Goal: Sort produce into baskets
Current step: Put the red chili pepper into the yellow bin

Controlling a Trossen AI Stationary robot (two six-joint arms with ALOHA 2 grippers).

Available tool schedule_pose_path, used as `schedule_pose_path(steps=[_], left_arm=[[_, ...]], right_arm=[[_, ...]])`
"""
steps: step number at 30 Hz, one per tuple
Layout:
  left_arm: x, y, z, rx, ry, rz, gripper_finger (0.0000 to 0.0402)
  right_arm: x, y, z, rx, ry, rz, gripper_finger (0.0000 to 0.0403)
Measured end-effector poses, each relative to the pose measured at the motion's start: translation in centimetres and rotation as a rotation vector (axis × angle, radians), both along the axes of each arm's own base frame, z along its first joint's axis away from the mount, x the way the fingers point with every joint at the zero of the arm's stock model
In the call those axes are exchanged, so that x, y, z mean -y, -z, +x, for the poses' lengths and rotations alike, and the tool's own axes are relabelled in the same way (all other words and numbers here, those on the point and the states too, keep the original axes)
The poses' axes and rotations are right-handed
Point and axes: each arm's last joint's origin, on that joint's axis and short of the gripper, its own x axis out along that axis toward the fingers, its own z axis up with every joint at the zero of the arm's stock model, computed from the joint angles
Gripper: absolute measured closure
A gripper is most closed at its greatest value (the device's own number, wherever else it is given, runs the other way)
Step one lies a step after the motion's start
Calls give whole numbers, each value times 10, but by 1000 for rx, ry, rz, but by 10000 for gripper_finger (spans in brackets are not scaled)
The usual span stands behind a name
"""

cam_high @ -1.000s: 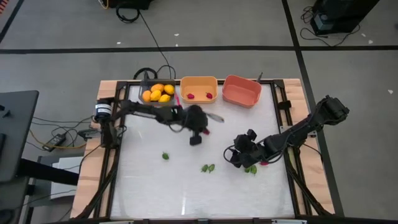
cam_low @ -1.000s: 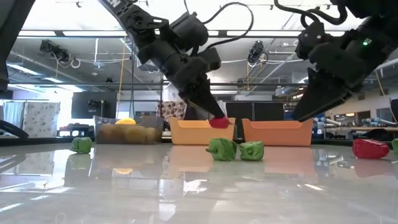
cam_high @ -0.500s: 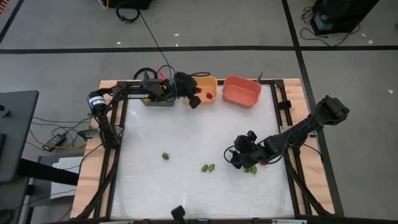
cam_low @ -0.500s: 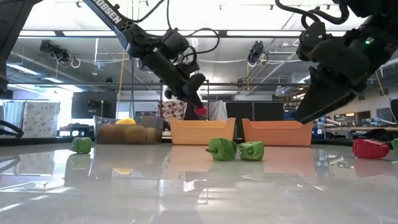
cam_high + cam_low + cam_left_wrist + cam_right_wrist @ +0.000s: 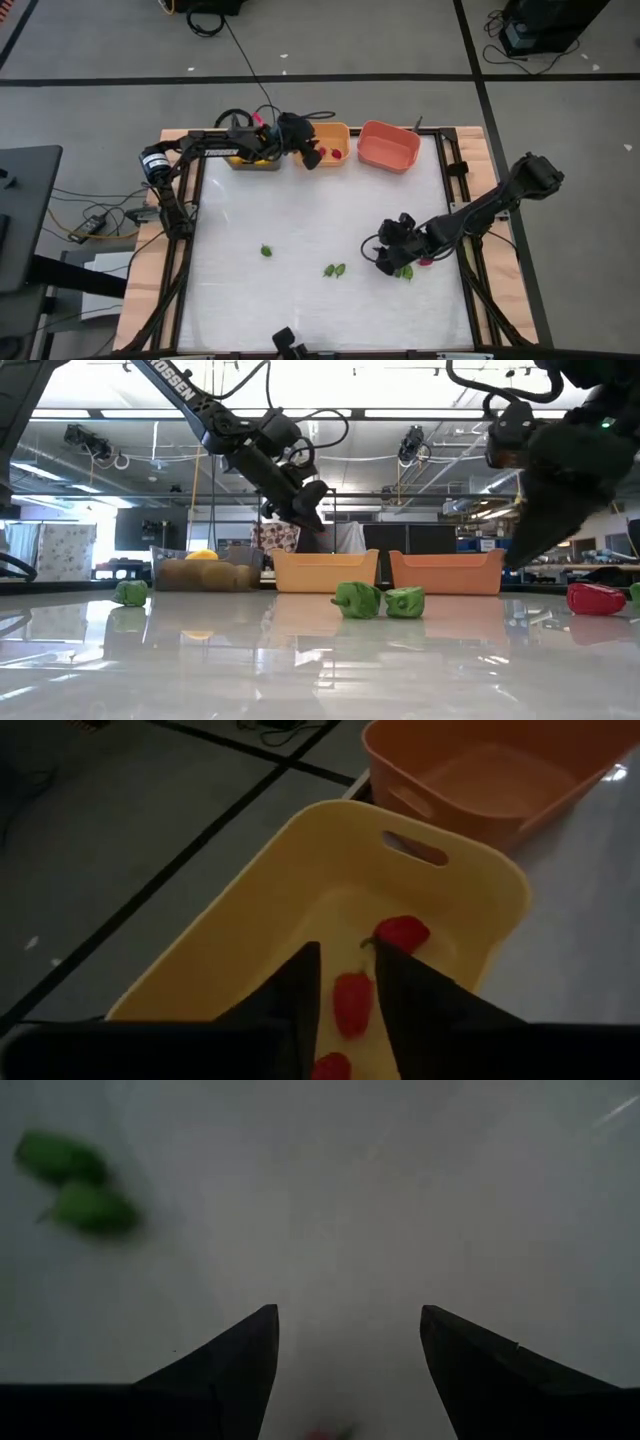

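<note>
My left gripper (image 5: 310, 156) hangs open over the orange bin (image 5: 335, 133) at the table's far edge. Three red pieces lie in the bin; one (image 5: 352, 1003) shows between my fingers, another (image 5: 401, 932) beyond them. The dark grey bin (image 5: 240, 162) with yellow-orange fruits (image 5: 201, 572) stands to its left and the salmon-red bin (image 5: 388, 146) to its right. My right gripper (image 5: 383, 262) is open and empty, low over the table, beside a green piece (image 5: 405, 272) and a red piece (image 5: 426, 262). A green pair (image 5: 335, 270) and a single green piece (image 5: 266, 250) lie on the table.
The three bins stand in a row along the far edge. My left arm reaches across the dark grey bin. The table's middle and near part hold only the scattered green pieces and a red piece. Wooden rails border the table's left and right sides.
My left gripper has carried a red piece from the table's middle up and toward the far edge, over the orange bin. It has let the piece go there, and the piece now lies in the bin. My right gripper has shifted slightly, staying low.
</note>
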Motion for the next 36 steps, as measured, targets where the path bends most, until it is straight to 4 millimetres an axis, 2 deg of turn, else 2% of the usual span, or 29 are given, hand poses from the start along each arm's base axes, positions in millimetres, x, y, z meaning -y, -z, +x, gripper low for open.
schedule_pose_path(steps=[3,7,11,15,22,27,36], left_arm=[[2,0,1,12,44,-29,281],[13,-3,10,92,93,-86,283],[30,-8,21,152,177,-78,292],[55,-10,33,163,284,-72,298],[103,-9,48,159,471,-114,300],[133,-9,54,152,555,-113,300],[159,-7,57,125,617,-127,300]], right_arm=[[2,-5,-7,-49,-27,52,149],[8,-17,-21,-119,-24,30,161],[15,-36,-35,-177,24,10,181],[14,-43,-45,-212,7,83,203],[1,-40,-58,-359,-50,215,216],[-13,-33,-69,-484,-56,241,216],[-33,-21,-78,-578,-49,212,215]])
